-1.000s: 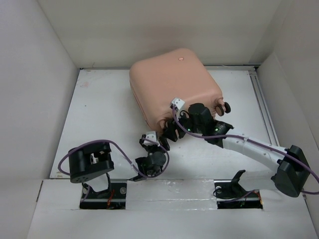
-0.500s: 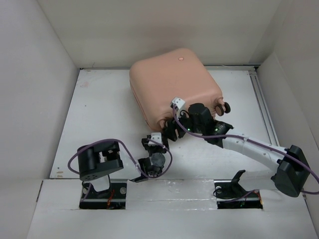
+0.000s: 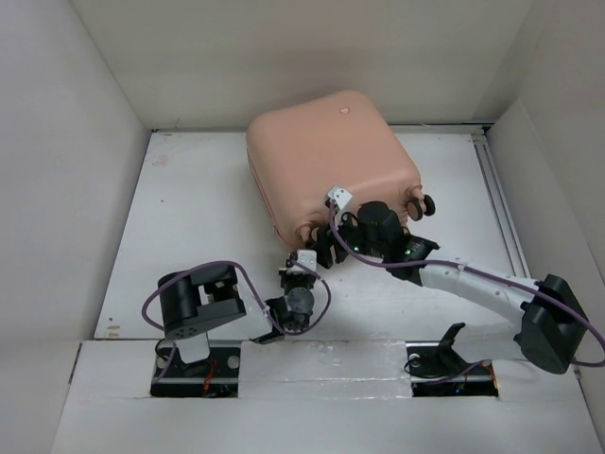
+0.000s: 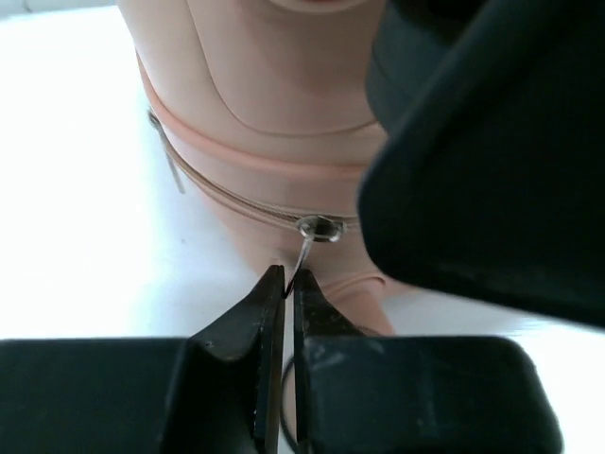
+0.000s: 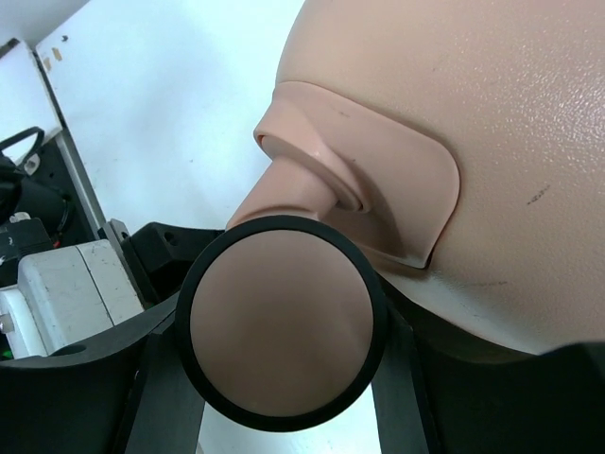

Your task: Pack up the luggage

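Left wrist: left end effector pinches luggage's zipper pull

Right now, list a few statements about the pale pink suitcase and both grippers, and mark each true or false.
The pale peach-pink hard-shell suitcase lies open. False: its shell is closed.
The left gripper is shut on the thin metal zipper pull. True.
The right gripper holds nothing. False: it grips a black-rimmed caster wheel.
The suitcase rests on the white table. True.
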`<state>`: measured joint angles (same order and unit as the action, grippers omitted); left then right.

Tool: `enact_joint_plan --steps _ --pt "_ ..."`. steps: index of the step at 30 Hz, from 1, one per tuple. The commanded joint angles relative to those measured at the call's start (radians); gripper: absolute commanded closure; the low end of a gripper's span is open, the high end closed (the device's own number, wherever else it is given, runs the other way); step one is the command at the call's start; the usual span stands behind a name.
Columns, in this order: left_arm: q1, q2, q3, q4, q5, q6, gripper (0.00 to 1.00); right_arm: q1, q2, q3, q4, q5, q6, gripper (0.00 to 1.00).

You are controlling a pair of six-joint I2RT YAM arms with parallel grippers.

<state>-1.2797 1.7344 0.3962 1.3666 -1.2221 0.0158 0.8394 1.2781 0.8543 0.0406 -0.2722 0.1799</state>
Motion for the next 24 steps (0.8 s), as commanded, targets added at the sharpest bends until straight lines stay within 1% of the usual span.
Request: enact_joint_plan --steps 1,6,11,12,16,18,20,22,23,24 --pt "0.036 -0.056 -0.005 0.609 -0.037 0.171 1.00 0.076 -0.072 -0.003 0.189 -0.190 0.082 0.94" --pt "0.036 -0.125 -0.085 0.631 -0.037 0.184 1.00 0.076 -0.083 -0.069 0.209 -0.153 0.092 0.95" --pt "0.036 -0.193 -0.125 0.621 -0.037 0.174 1.00 0.076 -0.111 -0.107 0.234 -0.133 0.102 0.95" --pt "0.036 -0.202 -0.125 0.591 -0.037 0.174 1.00 0.076 -0.123 -0.116 0.234 -0.133 0.102 0.95" --pt "0.048 -0.245 -0.146 0.559 -0.028 0.147 1.00 0.076 -0.134 -0.126 0.234 -0.111 0.102 0.95" --pt "0.060 -0.266 -0.164 0.522 -0.028 0.119 1.00 0.076 -0.144 -0.136 0.234 -0.111 0.102 0.95" --pt "0.074 -0.305 -0.175 0.448 -0.028 0.072 1.00 0.076 -0.157 -0.155 0.234 -0.088 0.102 0.95" --pt "0.100 -0.344 -0.184 0.399 -0.019 0.032 1.00 0.076 -0.167 -0.168 0.234 -0.078 0.102 0.99" --pt "0.109 -0.361 -0.184 0.347 -0.019 0.012 1.00 0.076 -0.181 -0.184 0.234 -0.061 0.102 0.99" --pt "0.109 -0.378 -0.184 0.307 -0.019 -0.037 1.00 0.076 -0.181 -0.193 0.234 -0.061 0.102 1.00"
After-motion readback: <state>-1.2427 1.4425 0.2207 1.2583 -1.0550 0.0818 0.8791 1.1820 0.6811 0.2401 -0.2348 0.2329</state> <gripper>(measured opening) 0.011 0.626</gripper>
